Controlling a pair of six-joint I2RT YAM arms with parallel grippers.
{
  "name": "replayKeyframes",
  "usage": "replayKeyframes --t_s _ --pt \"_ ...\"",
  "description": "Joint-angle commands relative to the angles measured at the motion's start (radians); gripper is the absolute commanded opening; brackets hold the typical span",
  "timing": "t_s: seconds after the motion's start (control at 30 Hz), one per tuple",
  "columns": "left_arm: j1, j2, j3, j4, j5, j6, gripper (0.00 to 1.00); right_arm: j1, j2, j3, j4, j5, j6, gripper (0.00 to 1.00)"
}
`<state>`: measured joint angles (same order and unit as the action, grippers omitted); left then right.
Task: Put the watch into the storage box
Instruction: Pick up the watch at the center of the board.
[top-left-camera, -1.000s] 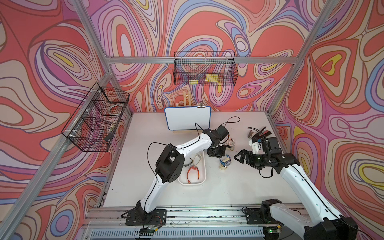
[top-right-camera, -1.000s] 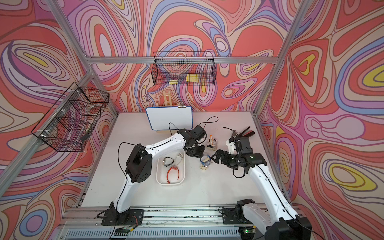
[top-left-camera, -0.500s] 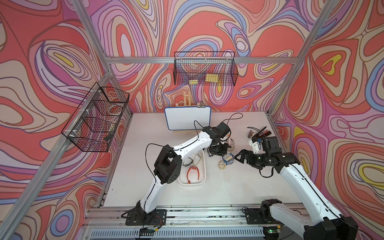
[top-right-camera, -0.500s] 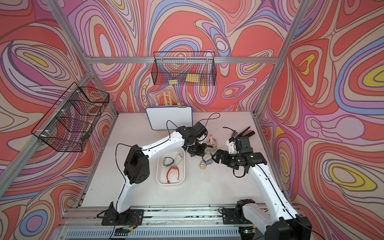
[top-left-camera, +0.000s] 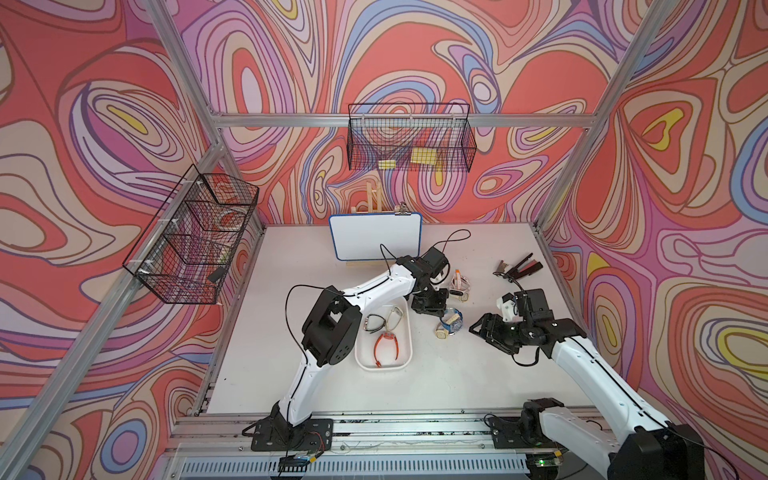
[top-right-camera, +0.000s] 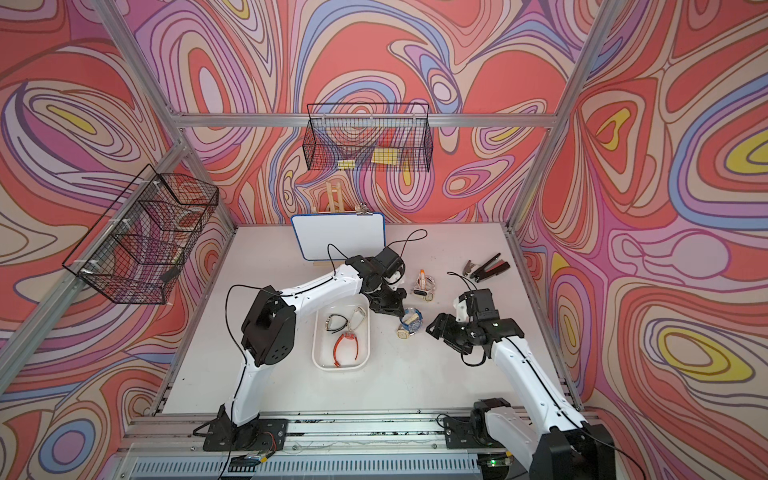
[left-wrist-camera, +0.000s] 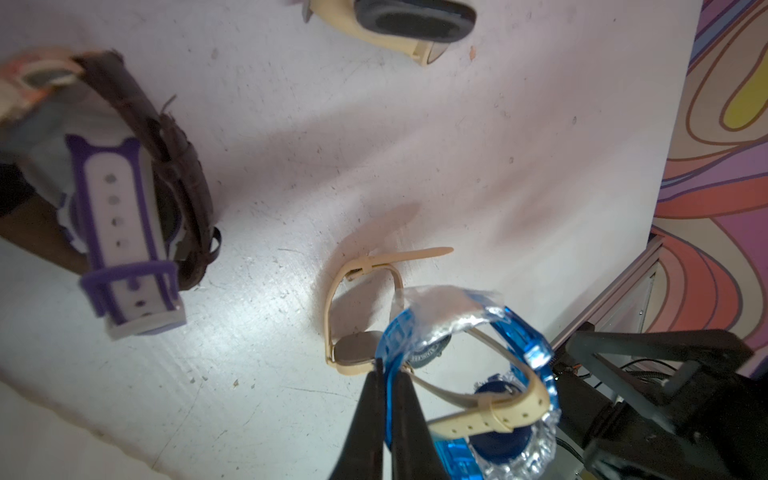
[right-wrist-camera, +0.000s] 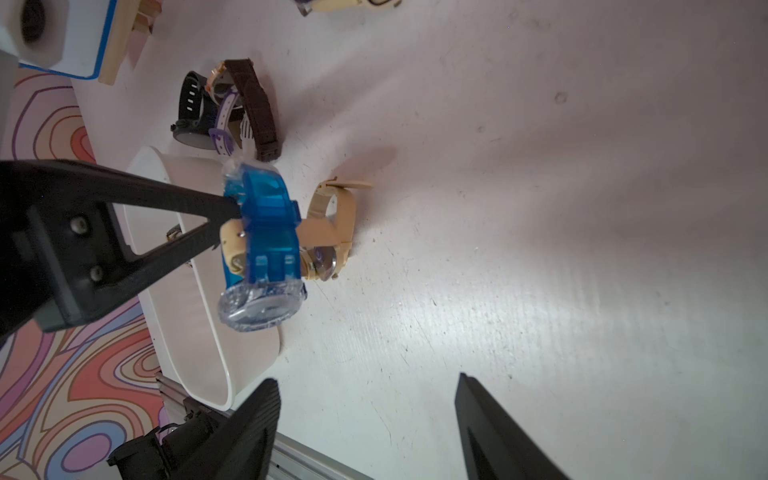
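Three watches already lie in the storage box (top-left-camera: 382, 367), the nearest thing on the table (top-left-camera: 457, 386) before me, with an orange one (top-left-camera: 386, 347) toward the near end. Just right of its far right corner, outside the rim, my left gripper (left-wrist-camera: 388, 374) is pinched tight on the strap of the blue watch (left-wrist-camera: 528, 345). So the watch I am moving is in my grasp but not yet over the box. A beige watch (left-wrist-camera: 353, 357) looks threaded through the blue loop, its strap running inside the blue band while its case sits low by the table. I cannot tell whether it truly hooks or only leans there. To the right of both, my right gripper (right-wrist-camera: 365, 380) hangs with its jaws apart, holding nothing, pointed at the pair. To do this step well, I judge I should not swing left at once. The beige one may ride along, or tug the blue strap out of my thin pinch. Better to bring the right jaws onto the beige strap or case and hold it down. Then I would draw the blue watch up and leftward slowly until the loops part. I would let go only once it hangs inside the rim, clear of the watches there. Farther back lies a heap of other watches (top-left-camera: 459, 282), which my left wrist should avoid. Beyond that are a hand tool (top-left-camera: 521, 266) at far right and the whiteboard (top-left-camera: 376, 237) near the far edge.
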<state>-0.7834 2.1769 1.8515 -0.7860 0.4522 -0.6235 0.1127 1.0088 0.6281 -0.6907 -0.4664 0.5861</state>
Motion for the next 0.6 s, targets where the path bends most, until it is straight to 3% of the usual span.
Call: replayKeyframes --t_s 0.0,0.57 --pt "0.001 -0.052 -0.016 0.06 0.051 -0.026 0.0 0.004 -0.021 -0.053 0.1 -0.05 0.072 0.71" --pt "0.001 -0.078 -0.094 0.151 0.101 -0.082 0.0 0.005 0.126 -0.161 0.387 -0.036 0.196 0.68"
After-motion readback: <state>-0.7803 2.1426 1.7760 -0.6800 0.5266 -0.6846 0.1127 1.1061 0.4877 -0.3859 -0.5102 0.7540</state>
